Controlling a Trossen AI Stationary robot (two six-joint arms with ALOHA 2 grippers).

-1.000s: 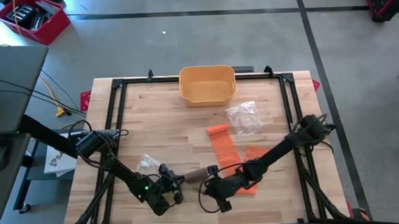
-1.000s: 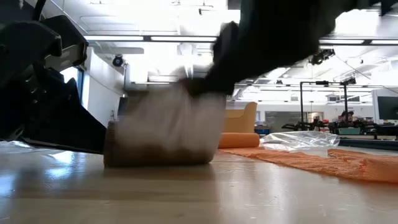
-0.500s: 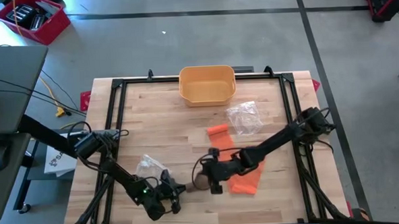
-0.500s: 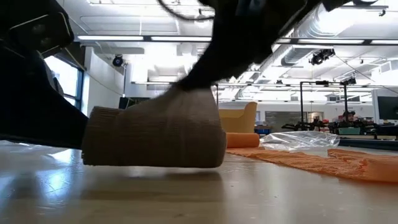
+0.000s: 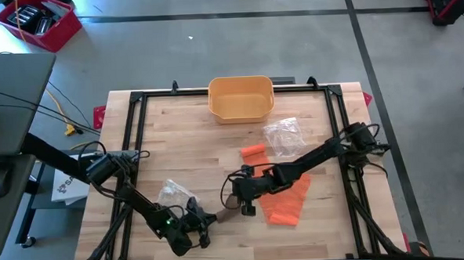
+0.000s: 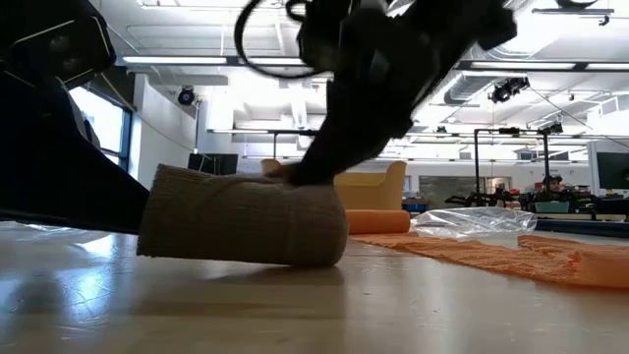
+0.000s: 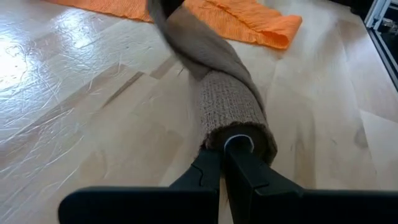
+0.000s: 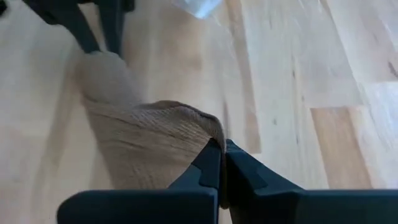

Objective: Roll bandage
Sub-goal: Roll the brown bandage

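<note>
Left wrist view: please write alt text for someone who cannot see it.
The left gripper, fingers shut, pinches the near end of a tan bandage roll lying on the wooden table. The roll's loose tail twists away toward the picture's top edge, and an unrolled orange bandage lies flat on the table beyond it.

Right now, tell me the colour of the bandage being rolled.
The bandage is tan-beige with a knit weave, clearest in the left wrist view.

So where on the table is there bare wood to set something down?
Bare wood lies left of the yellow bin, and along the front right past the orange bandage. The middle is crowded: plastic bag, orange roll, tan bandage and both tools.
</note>
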